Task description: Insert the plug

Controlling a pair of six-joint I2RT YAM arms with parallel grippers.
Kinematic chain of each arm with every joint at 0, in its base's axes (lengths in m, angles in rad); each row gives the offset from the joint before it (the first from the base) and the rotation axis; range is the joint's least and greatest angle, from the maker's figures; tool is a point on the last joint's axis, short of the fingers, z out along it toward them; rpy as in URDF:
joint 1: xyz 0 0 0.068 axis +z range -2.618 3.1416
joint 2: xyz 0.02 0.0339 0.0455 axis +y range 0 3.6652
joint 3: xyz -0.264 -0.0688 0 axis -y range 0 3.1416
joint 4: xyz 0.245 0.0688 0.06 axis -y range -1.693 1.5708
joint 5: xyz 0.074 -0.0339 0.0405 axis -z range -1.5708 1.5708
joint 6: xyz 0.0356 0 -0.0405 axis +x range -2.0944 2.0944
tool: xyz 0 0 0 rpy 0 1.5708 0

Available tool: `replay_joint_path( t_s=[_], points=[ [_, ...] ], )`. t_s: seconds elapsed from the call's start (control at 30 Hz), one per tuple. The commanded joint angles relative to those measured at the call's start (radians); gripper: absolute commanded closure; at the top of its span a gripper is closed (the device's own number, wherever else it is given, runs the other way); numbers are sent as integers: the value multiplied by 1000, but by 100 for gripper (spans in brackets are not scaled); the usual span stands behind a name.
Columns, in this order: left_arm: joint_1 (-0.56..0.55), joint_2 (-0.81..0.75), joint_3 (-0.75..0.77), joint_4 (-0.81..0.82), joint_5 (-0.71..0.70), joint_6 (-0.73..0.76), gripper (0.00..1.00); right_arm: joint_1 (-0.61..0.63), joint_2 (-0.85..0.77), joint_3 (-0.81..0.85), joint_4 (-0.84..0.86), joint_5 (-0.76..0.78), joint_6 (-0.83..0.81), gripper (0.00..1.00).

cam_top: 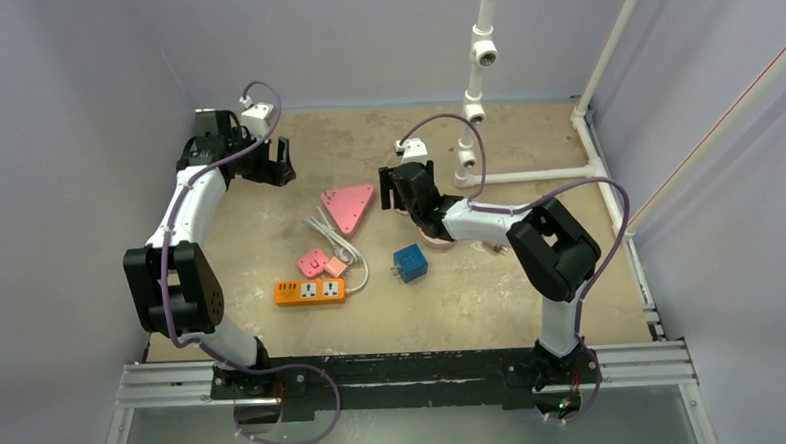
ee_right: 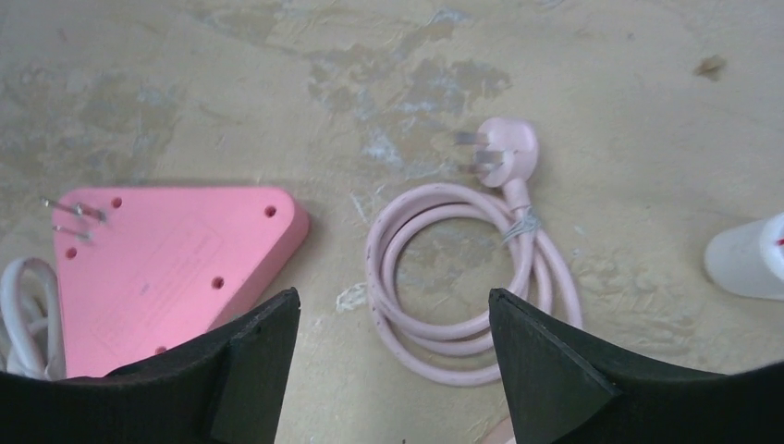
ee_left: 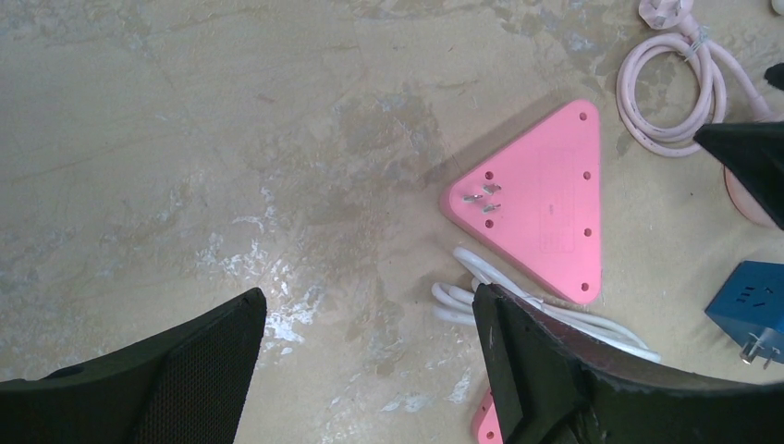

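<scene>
Operator: Plug position first. Where does it lie from the jaws?

Observer: The pink plug (ee_right: 504,146) lies on the table (ee_right: 601,55) ahead of the right gripper (ee_right: 390,310). It is not centred; it sits roughly in line with the finger (ee_right: 555,370) on the right of that wrist view. In the top view the right wrist hides it.

Operator: Its axis?

Observer: The body and cord exit run about along the reach. The pins point crosswise, toward the pink triangular adapter (ee_right: 166,268). The cord (ee_right: 379,254) coils back toward the jaws, between the lines of the two fingers.

Operator: Jaws?

Observer: Both pairs stand wide apart and hold nothing. The left gripper (ee_left: 368,301) hangs on the far side of the adapter from the plug, well apart from it, so the right arm is plainly nearer.

Operator: Next move?

Observer: My judgement is to shift the right wrist sideways to centre the plug. It may also need turning so the fingers close on the body's flanks, not on the pins.

Operator: Count.

Observer:
- One plug on one cord.
- One triangular adapter, pins up.
- One orange power strip (cam_top: 310,292), which is the likely socket.
- One blue cube adapter (cam_top: 410,262).
- One white cable (cam_top: 335,240).
- Two small pink pieces (cam_top: 313,263) beside the strip, too small to identify.
</scene>
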Motion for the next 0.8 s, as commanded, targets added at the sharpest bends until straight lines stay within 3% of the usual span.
replay_joint_path(
  t_s=[0.0, 0.43, 0.6, 0.77],
  points=[
    [-2, 6, 33, 27, 10, -19, 17, 8, 22, 25, 48, -60, -32, 24],
    [-2, 19, 54, 22, 9, -19, 17, 7, 219, 157, -35, -89, -69, 37],
    [-2, 26, 55, 29, 15, -25, 17, 8, 231, 148, -57, -98, -60, 57],
    [-2, 24, 59, 30, 24, -36, 17, 8, 214, 179, -81, -81, -60, 100]
  ],
)
